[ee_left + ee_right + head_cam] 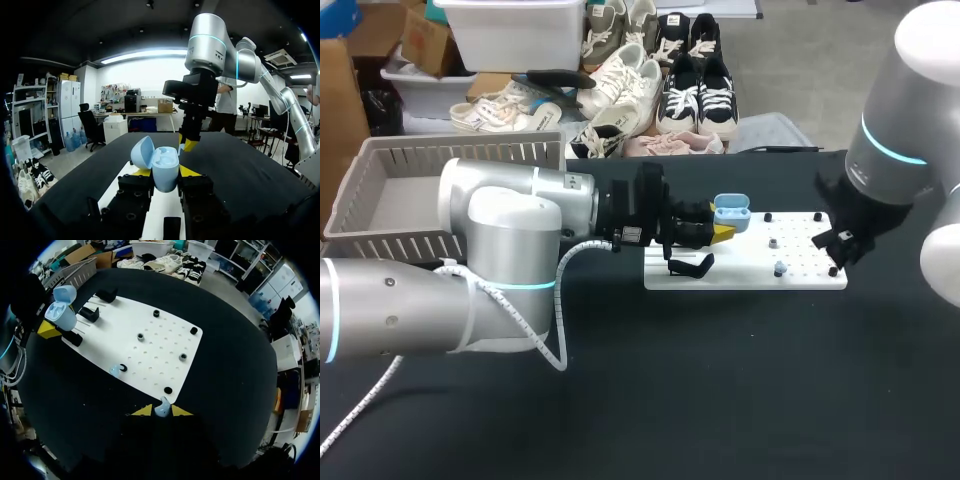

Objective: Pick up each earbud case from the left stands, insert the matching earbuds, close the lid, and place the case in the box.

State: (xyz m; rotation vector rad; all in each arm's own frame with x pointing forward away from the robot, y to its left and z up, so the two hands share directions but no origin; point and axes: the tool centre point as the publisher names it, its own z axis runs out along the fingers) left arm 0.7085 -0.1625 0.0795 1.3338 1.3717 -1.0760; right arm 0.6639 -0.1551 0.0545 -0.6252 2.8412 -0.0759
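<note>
The right wrist view shows the right pincer (161,411) pinching a blue earbud (161,407) over the board's (150,340) right end. The left wrist view shows the left pincer (165,171) clamped on the open case (165,177) above the board's left end. A second earbud (780,268) sits near the board's front edge. The tabletop (720,380) is black, with a basket (380,235) at its far left corner.

Left arm (500,230) stretches in level, left gripper (165,173) clamped on open case (166,162); right arm (895,130) points down, right gripper (162,411) pinching earbud (162,407).

Box (460,152) partly behind left arm (510,240)
</note>
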